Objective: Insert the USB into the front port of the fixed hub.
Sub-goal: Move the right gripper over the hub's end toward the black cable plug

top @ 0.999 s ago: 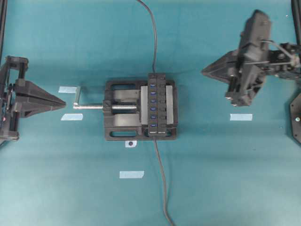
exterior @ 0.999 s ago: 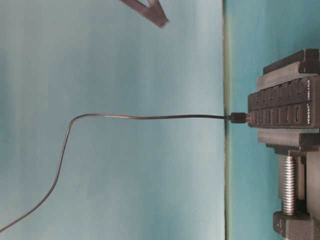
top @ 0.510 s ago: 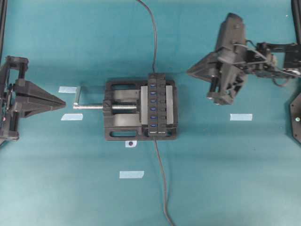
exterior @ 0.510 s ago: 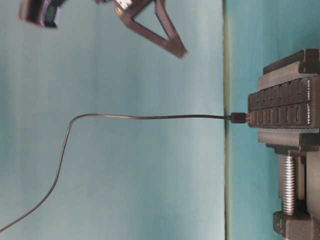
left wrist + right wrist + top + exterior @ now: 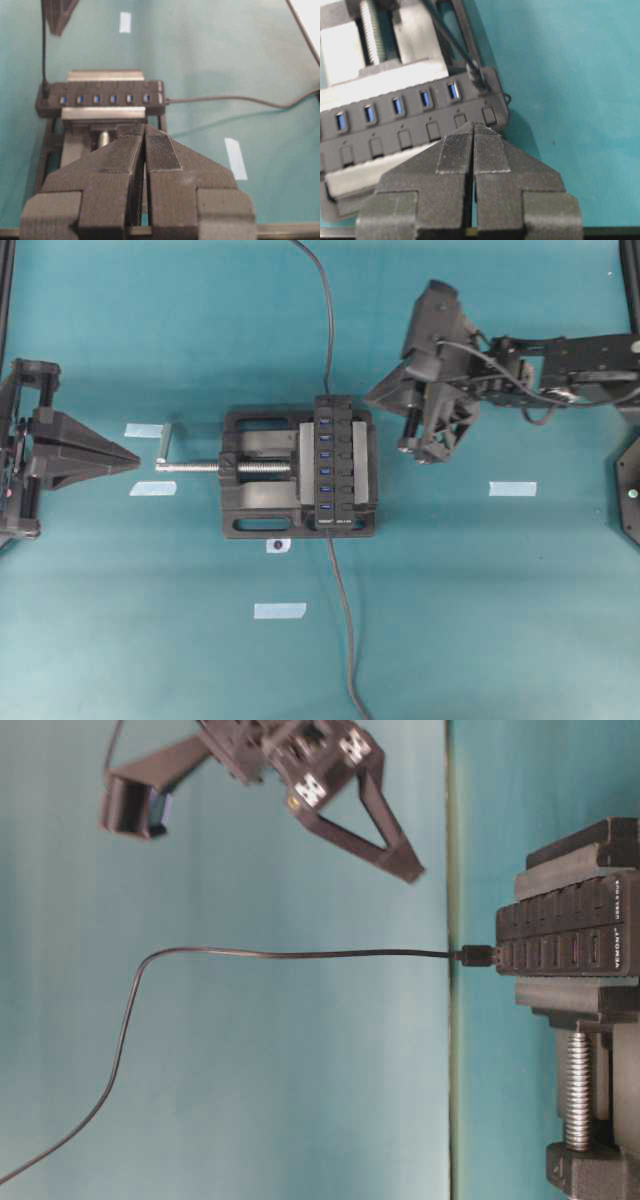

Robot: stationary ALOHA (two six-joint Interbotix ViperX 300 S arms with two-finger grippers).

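Teal table top (image 5: 500,590), matte, marked with pale blue tape strips (image 5: 512,488).

- Item 1: small black USB plug (image 5: 475,75) on a long thin dark cable (image 5: 250,954). It sits at the end of the hub nearest the table edge at the top of the overhead view. It appears to stand in the last socket of the row, though depth of seating cannot be told.
- Item 2: long narrow black bar-shaped hub (image 5: 340,465), at table centre, 6 blue ports showing. A thicker grey cable (image 5: 340,620) leaves its labelled end.
- Item 3: wide black vise with silver screw (image 5: 255,510), clamping the hub.
- Item 4: right gripper (image 5: 474,131), fingers pressed together on nothing, hanging above the hub's button side, just beside the plug end.
- Item 5: left gripper (image 5: 145,131), fingers together and empty, near the table's left edge, well apart from the vise.

Hazards, as judged:
- Fingers that stay together cannot take the plug and would strike it or the hub.
- A skewed grip or pull could bend the plug in its socket.
- The slack thin cable could snag on a finger.

Change from 1 second earlier: the right gripper has travelled from the table's right side in toward the hub and come lower. All other items are unmoved.
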